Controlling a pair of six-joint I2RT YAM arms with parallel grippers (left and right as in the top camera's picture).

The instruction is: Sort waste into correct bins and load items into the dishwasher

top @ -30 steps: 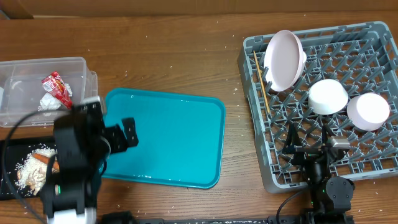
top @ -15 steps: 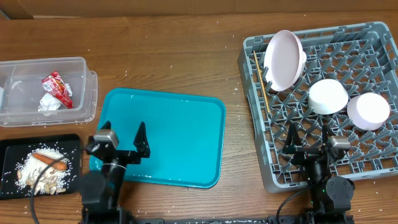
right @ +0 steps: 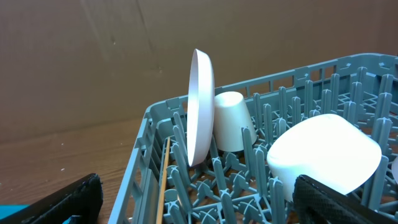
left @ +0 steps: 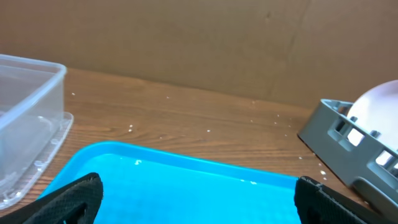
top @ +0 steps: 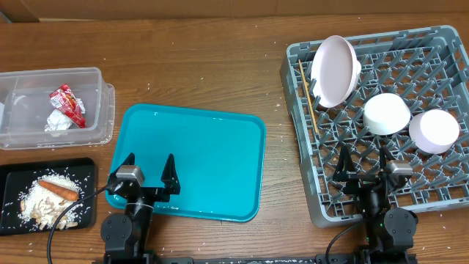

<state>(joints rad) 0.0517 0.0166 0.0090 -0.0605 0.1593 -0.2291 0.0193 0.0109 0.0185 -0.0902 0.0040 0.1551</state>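
We're seeing the left gripper [top: 149, 160] sitting wide open and empty, fingers over the near edge of the teal tray [top: 212, 147]. The clear tub [top: 104, 110], holding wrapper [top: 67, 104] and tissue [top: 57, 122], is lying ahead-left of them. The black tray [top: 11, 176], holding carrot [top: 60, 189] and rice [top: 35, 202], is lying left. The right gripper [top: 362, 163] is gaping empty over the dish rack [top: 293, 110], with plate [top: 333, 70], chopsticks [top: 308, 95], bowl [top: 386, 114] and cup [right: 230, 130] ahead.
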